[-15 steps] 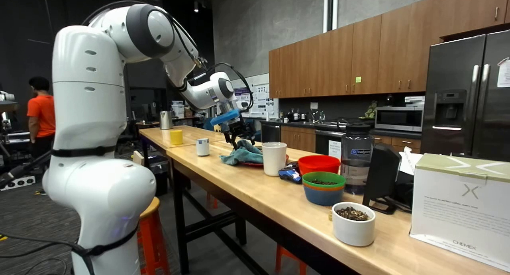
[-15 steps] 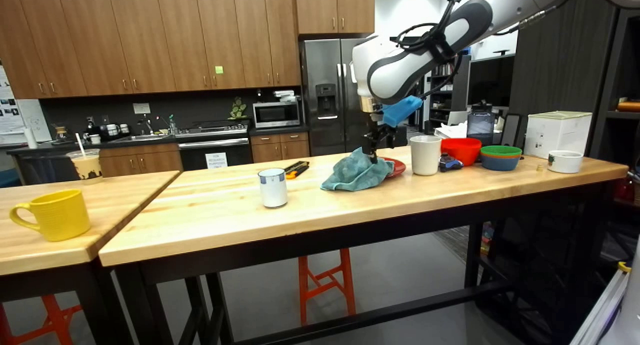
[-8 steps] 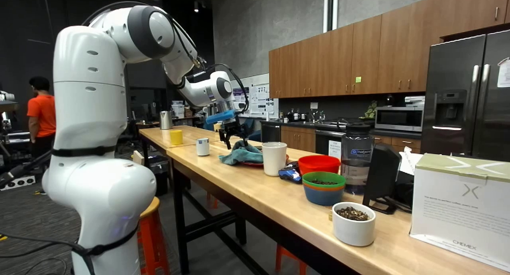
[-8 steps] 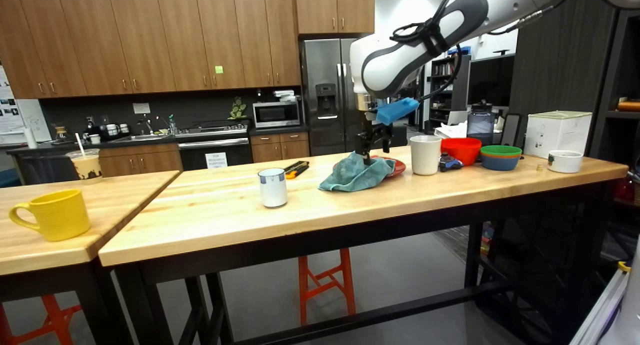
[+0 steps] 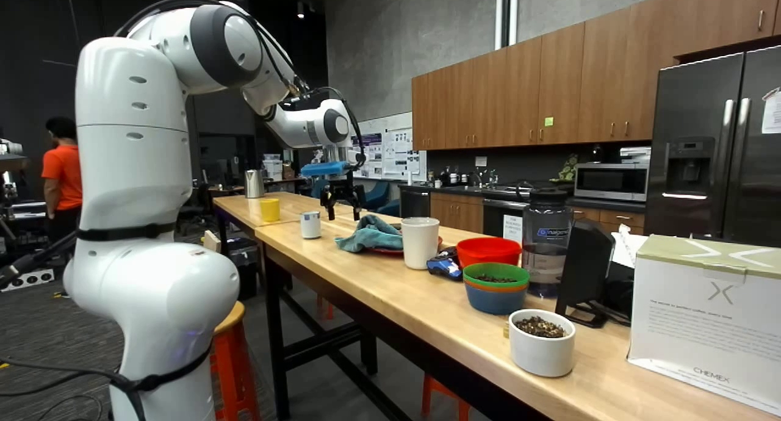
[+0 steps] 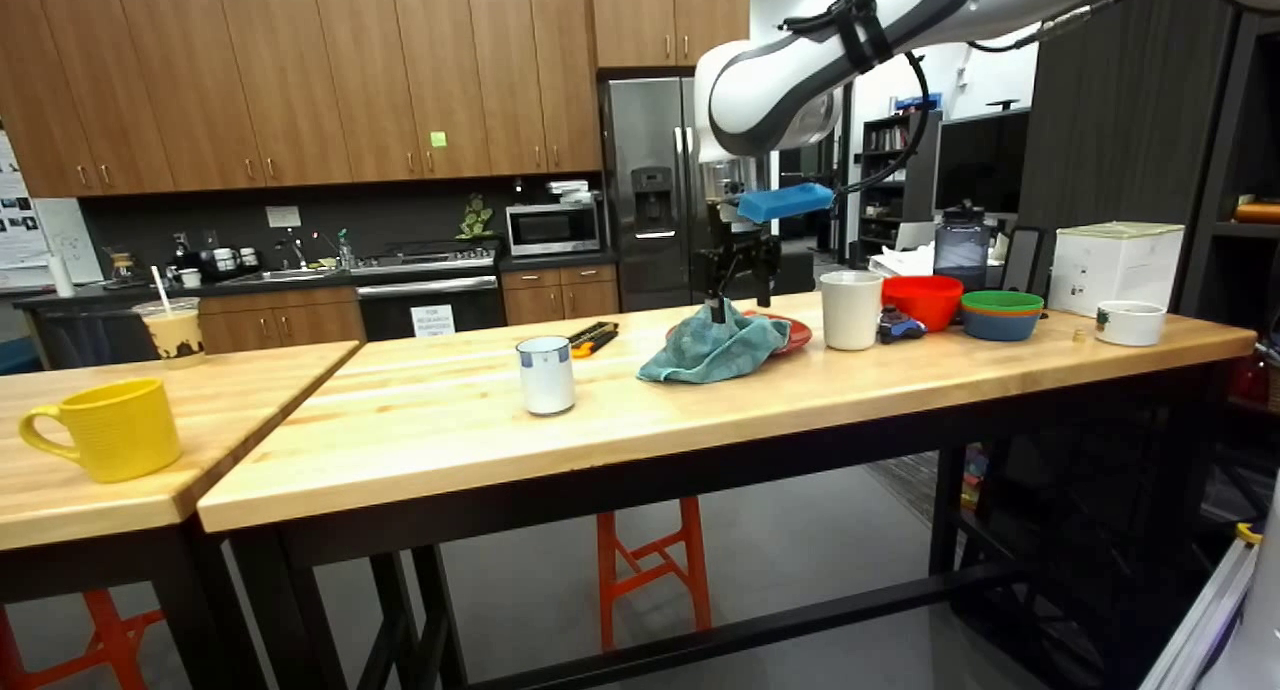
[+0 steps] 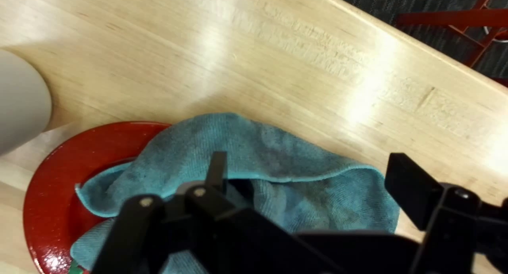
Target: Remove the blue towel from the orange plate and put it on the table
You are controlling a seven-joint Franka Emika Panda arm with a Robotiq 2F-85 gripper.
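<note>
Towel (image 7: 262,151): was teal, mottled darker, with a brighter turquoise hem. Plate (image 7: 49,190): was glossy red. Tabletop (image 7: 238,71): was pale wood-toned, streaked with grain. Mug (image 6: 122,438): was plain yellow. Cup (image 6: 547,380): was white, blue-patched at the rim.

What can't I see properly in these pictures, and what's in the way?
Part of the orange-red plate, wrist view: under the blue towel, and cut by the bottom edge.
Some towel, wrist view: behind the pincer.
Part of the tall white cup, wrist view: cut by the left edge.
The bottom inside the yellow mug, in both exterior views: its side hides it.
Words on the wall papers, in an exterior view: too small.
</note>
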